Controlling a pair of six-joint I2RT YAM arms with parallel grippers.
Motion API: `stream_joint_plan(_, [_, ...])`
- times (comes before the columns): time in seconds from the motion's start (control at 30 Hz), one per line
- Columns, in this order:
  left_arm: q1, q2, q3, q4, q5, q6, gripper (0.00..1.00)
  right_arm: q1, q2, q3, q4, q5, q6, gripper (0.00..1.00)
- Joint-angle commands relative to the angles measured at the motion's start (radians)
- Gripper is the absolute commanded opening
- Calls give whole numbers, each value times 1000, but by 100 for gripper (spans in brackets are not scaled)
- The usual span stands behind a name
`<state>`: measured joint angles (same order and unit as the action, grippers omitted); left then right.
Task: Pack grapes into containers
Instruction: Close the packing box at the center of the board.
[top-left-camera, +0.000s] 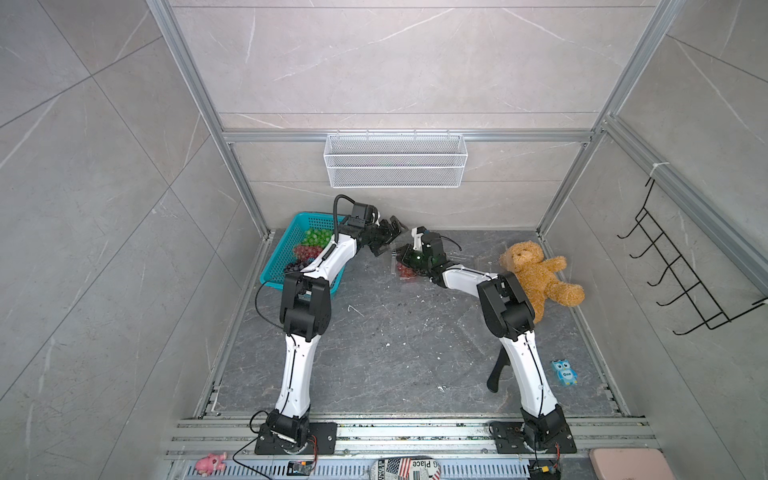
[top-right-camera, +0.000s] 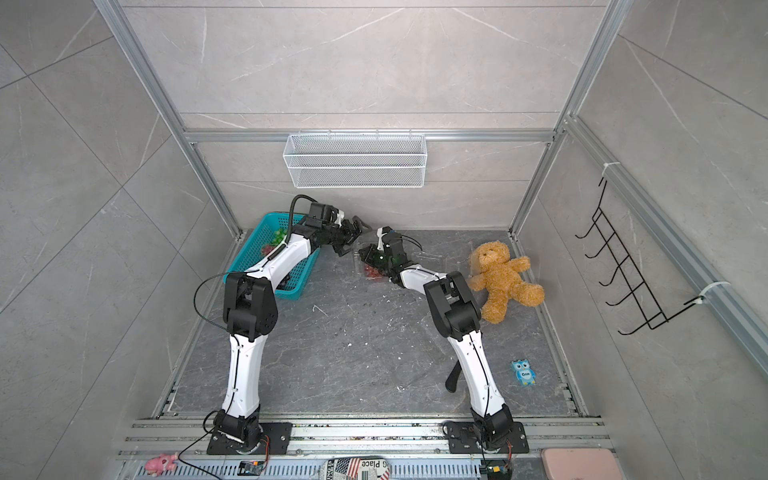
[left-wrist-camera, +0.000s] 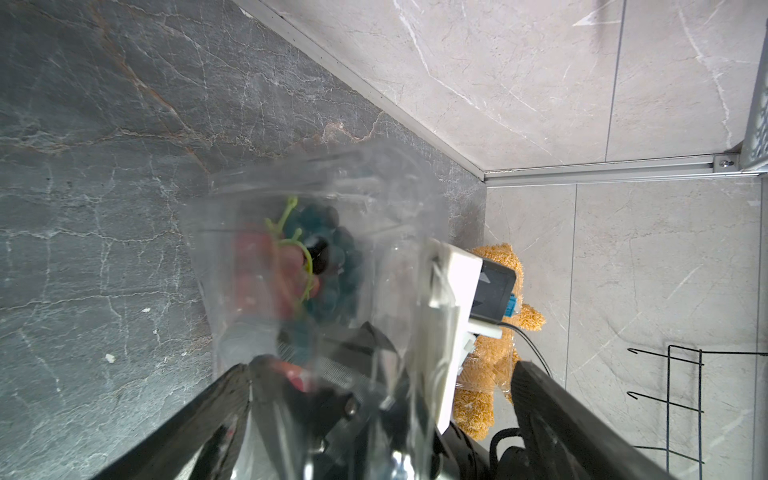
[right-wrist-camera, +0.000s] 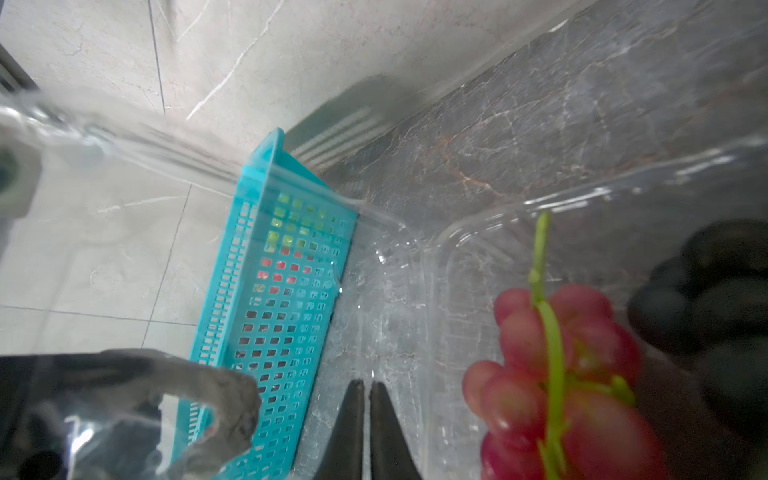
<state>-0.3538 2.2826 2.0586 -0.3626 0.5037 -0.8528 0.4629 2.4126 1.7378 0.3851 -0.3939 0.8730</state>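
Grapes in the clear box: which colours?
Red grapes and dark grapes; right wrist view shows them best.

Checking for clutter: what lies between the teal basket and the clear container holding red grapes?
The open left gripper hangs there, seen in both top views.

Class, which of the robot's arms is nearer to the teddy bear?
Right. The right arm bends right beside the teddy bear; the left arm is across the table, over the teal basket.
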Motion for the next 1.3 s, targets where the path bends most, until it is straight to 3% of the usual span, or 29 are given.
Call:
stream_joint_plan(0.0, [-7, 6, 42, 18, 6, -8, 100, 22, 5, -21, 28, -42, 12, 10])
stream_joint_plan(0.63, [-10, 12, 38, 21, 0, -21, 100, 31, 2, -85, 208, -98, 66, 10])
stream_joint_plan(1.27, [-20, 8, 5, 50, -5, -42, 100, 29, 20, -146, 418, -136, 220, 10])
